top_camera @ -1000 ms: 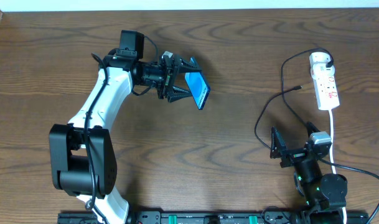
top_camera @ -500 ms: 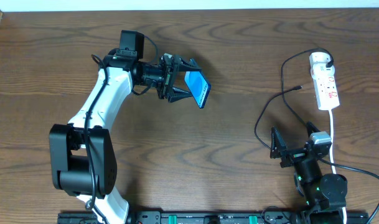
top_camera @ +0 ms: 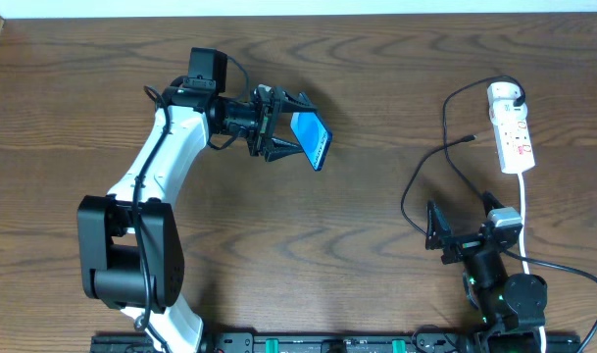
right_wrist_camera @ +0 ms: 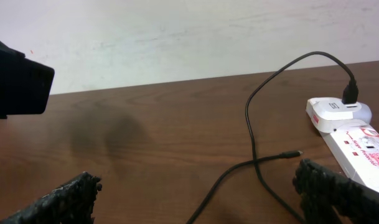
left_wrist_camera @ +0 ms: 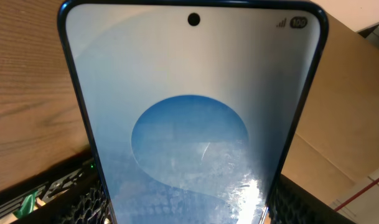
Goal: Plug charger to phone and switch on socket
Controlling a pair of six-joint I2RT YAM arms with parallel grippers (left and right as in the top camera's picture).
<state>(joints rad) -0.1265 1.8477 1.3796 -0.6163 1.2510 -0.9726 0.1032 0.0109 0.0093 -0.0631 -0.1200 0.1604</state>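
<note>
Left gripper point(top_camera: 290, 126) clamped on the lower sides of the phone point(top_camera: 313, 140), screen lit, over upper left-centre of table point(top_camera: 278, 255). Charger point(top_camera: 416, 181) loops loose on the wood, its free end lying near the socket point(top_camera: 514, 132), to its left. Right gripper point(top_camera: 437, 235) near front edge, jaws wide apart, holding nothing

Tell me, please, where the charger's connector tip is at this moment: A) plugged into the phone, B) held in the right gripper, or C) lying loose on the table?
C: the connector tip lies loose on the table, apart from the phone and the right gripper.
</note>
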